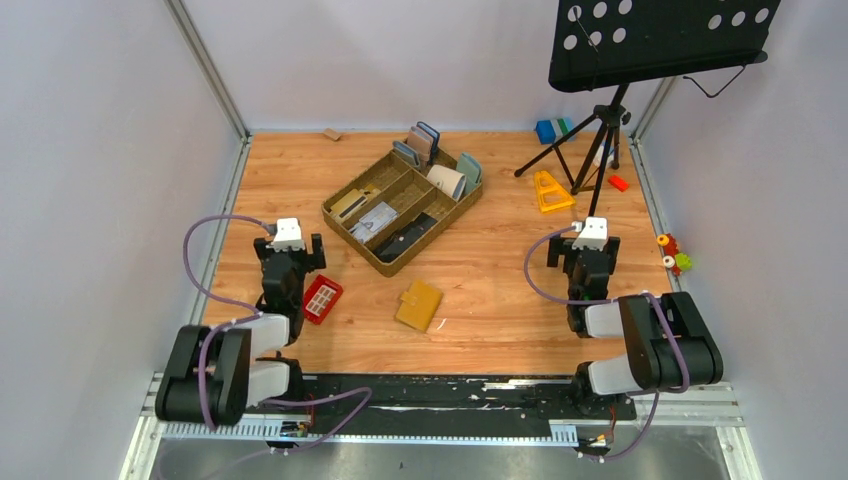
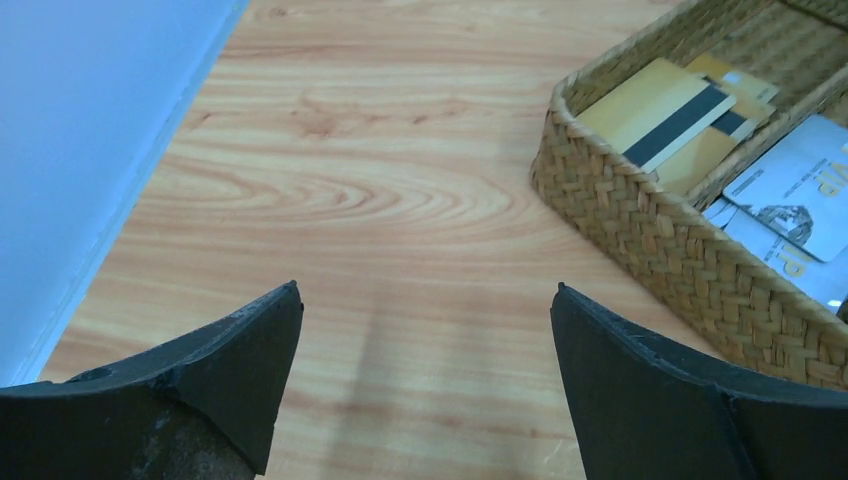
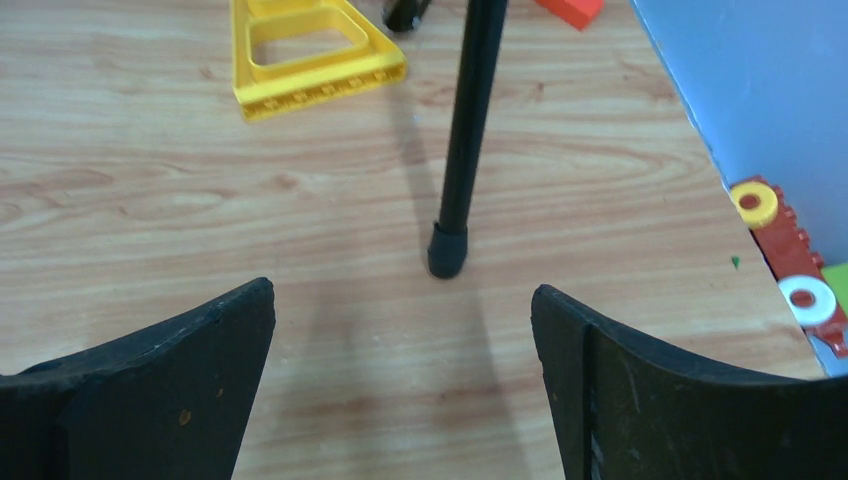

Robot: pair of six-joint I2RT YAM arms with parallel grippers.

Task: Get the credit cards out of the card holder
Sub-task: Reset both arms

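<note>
**Card holder** (image 1: 419, 305), mustard-yellow, folded shut: it is lying flat on the wooden counter (image 1: 500, 310), near the middle of the near half. Its long axis is running roughly near-to-far, with the far end leaning slightly right.

**Relation to the claws:** the holder is sitting between the two, closer to the left claw (image 1: 289, 250) and a little nearer the arm bases than either. It is well apart from both and touching neither.

**Left claw:** it is hanging over bare wood with its jaws spread wide, gripping nothing.

**Right claw** (image 1: 584, 248): it is likewise standing wide open and gripping nothing, and is facing a black tripod leg (image 3: 470, 120).

**Neighbours:**
- A small red basket (image 1: 322, 298) is resting to the holder's left, just beside the left arm.
- A woven divided tray (image 1: 350, 238) is lying beyond the holder, set diagonally. It is holding gold striped cards (image 2: 660, 115) and pale printed cards (image 2: 800, 185) in adjacent compartments.
- A yellow triangular frame (image 1: 552, 190) is lying far right.
</note>
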